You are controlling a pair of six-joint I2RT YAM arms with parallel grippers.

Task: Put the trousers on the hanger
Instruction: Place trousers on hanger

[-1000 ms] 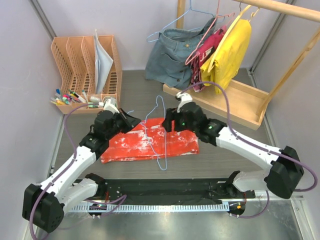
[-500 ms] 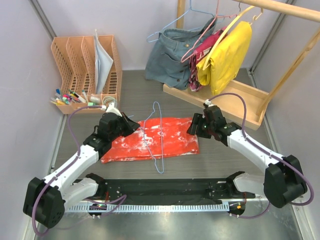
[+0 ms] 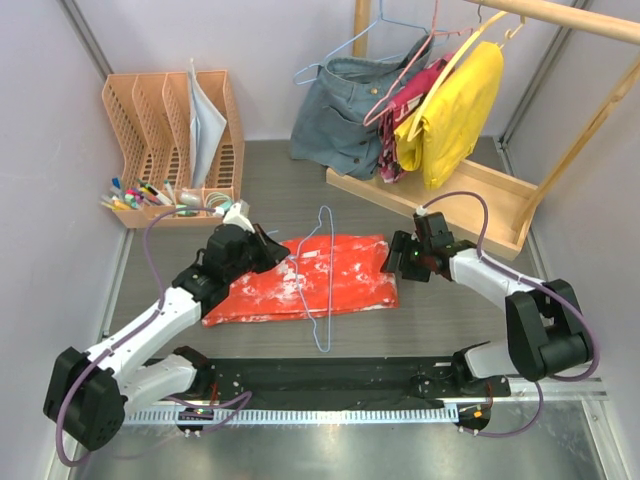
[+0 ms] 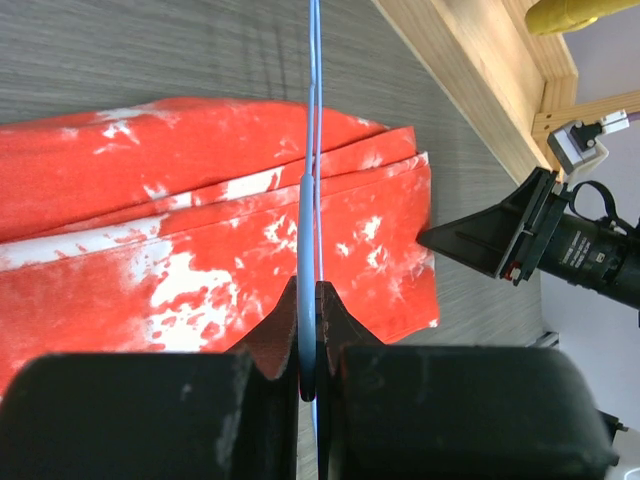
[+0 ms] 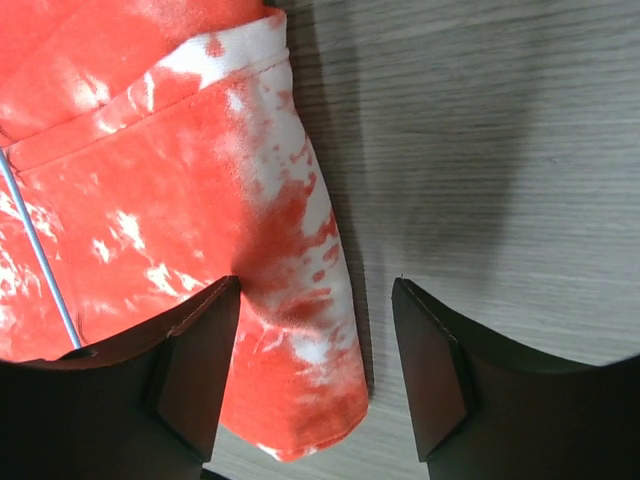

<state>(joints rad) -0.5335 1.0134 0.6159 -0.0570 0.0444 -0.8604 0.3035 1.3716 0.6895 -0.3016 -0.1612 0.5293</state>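
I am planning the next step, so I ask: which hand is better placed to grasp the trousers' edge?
Probably the right. The right hand is open over the edge of the trousers; the left hand is shut on the hanger.

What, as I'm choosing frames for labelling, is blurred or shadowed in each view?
Top view: evenly lit, sharp. Left wrist: the trousers crisp, the hanger wire soft near the left tool. Right wrist: a soft shadow darkens the table beside the trousers.
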